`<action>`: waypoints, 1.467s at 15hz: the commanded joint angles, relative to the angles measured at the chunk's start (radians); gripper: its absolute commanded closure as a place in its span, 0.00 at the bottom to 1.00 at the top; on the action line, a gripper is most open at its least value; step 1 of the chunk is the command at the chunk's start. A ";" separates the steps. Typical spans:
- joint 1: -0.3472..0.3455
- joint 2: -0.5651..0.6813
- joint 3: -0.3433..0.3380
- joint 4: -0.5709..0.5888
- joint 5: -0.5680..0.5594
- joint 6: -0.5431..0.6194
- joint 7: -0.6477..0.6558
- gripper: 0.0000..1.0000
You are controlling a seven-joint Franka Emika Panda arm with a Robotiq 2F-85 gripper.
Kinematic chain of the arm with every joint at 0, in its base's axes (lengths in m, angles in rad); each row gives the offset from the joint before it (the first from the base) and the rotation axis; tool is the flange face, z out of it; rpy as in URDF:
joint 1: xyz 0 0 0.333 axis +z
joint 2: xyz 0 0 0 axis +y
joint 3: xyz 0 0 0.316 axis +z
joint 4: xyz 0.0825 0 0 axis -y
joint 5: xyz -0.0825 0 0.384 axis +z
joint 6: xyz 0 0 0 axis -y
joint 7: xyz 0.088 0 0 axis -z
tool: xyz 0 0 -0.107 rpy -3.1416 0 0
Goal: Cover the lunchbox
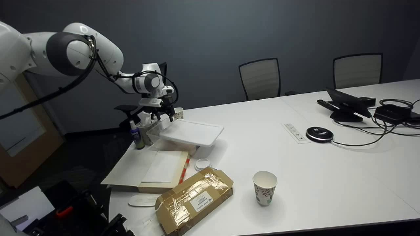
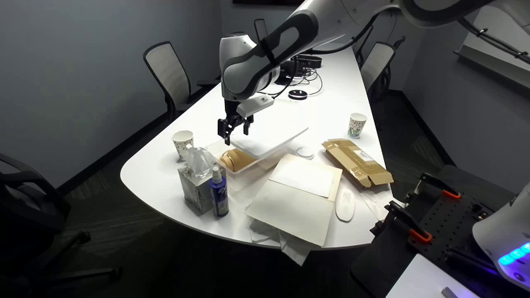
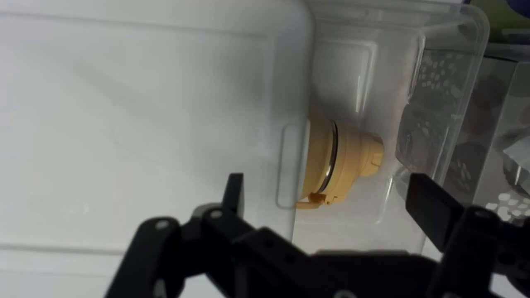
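The lunchbox is a translucent rectangular plastic box (image 1: pixel 153 133), also in an exterior view (image 2: pixel 244 179) and the wrist view (image 3: pixel 360 231). Its flat white lid (image 1: pixel 192 131) lies askew and tilted over it, overhanging one end (image 2: pixel 267 142); it fills the left of the wrist view (image 3: pixel 157 124). The uncovered end shows a tan bottle (image 2: pixel 237 159) inside, partly under the lid (image 3: pixel 345 161). My gripper (image 3: pixel 327 178) is open and empty above this end. One finger is over the lid's edge, the other near the box's end wall. It shows in both exterior views (image 1: pixel 165 118) (image 2: pixel 236 135).
A tissue box (image 2: pixel 196 192) and a blue spray bottle (image 2: pixel 220 196) stand close to the box's open end. A paper cup (image 2: pixel 183 144) is nearby. An open cream folder box (image 1: pixel 160 167), a round white item (image 1: pixel 202 164), brown cardboard (image 1: pixel 197 198) and another cup (image 1: pixel 264 188) lie around.
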 commanded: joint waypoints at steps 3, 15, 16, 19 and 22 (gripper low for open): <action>-0.001 0.091 0.006 0.139 0.027 -0.107 0.000 0.00; -0.034 0.182 0.044 0.237 0.113 -0.140 -0.021 0.00; -0.040 0.184 0.052 0.242 0.122 -0.138 -0.024 0.00; -0.058 0.190 0.080 0.254 0.157 -0.131 -0.041 0.00; -0.070 0.198 0.103 0.269 0.187 -0.135 -0.064 0.00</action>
